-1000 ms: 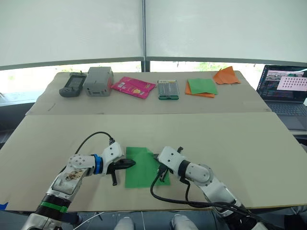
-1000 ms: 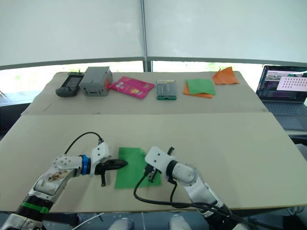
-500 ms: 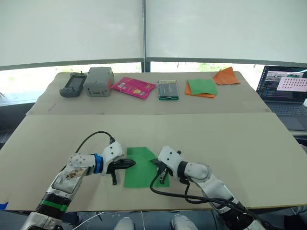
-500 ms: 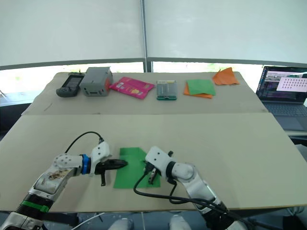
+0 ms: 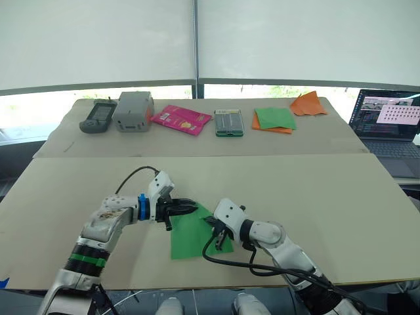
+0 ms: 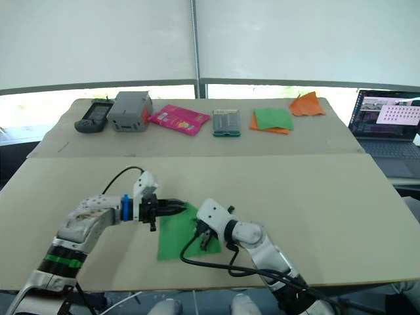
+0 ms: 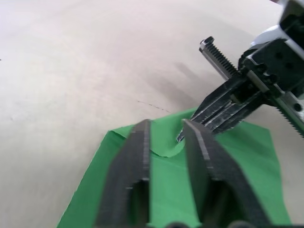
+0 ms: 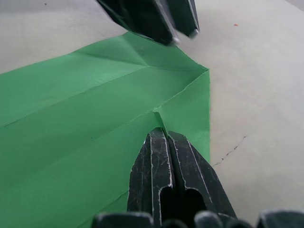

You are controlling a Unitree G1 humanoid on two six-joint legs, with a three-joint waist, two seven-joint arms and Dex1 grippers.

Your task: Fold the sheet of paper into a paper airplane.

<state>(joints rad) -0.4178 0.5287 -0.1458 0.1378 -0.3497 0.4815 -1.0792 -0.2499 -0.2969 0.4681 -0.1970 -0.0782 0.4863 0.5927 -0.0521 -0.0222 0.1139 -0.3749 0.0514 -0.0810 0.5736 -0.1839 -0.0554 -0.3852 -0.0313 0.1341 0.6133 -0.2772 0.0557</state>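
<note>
Beige worktop (image 5: 315,197) spreads under both arms, with a second worktop of clutter behind. Our right end effector (image 8: 164,142) has its fingers pressed together, tips down on the sheet (image 5: 193,233) near a crease. Our left end effector (image 7: 166,137) is slightly spread, hovering above the sheet's far corner, with no paper between its fingers. Since a second ago the left arm has swung in from the sheet's left edge to that far corner, and the sheet has twisted a little. We judge a corner fold is starting; the airplane is far from formed. Behind lie a pink packet (image 5: 182,119) and orange paper (image 5: 309,104).
</note>
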